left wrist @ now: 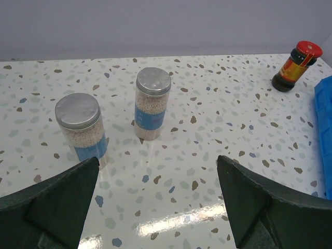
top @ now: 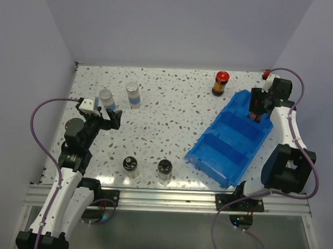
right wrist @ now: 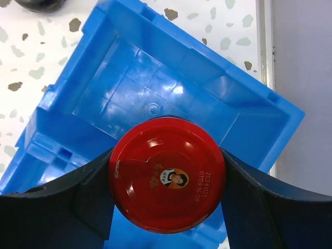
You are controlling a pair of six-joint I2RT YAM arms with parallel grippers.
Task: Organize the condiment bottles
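**One red-capped bottle held at the bin's far compartment, four jars on the table**

Nearest the arm bases, two clear jars with black shaker lids [top: 130, 165] [top: 165, 168] stand upright on the speckled table [top: 172, 119]. They are side by side, to the left of the blue divided bin [top: 226, 151] and level with its near corner. Their long axes are vertical and their lids face up.

Farther back and well to the left of the bin, the left gripper [top: 107, 120] hovers well above the table with its jaws spread wide and nothing between them. Just beyond it, farthest left of the bin, two clear jars with silver caps and blue labels [left wrist: 80, 129] [left wrist: 152, 104] stand upright. They are apart from each other and filled with pale grains.

The bin lies diagonally on the right side of the table. At its far compartment the right gripper [top: 257, 112] pinches a dark bottle with a red cap [right wrist: 167, 174]. One finger presses on each side of it. The bottle's long axis is vertical and its cap points straight up at the wrist camera, with the bin's bare floor [right wrist: 129, 104] visible below. Whether its base touches that floor cannot be told.

Beyond the bin's far left corner, the second red-capped bottle [top: 221, 82] stands upright on the table, just outside the bin.
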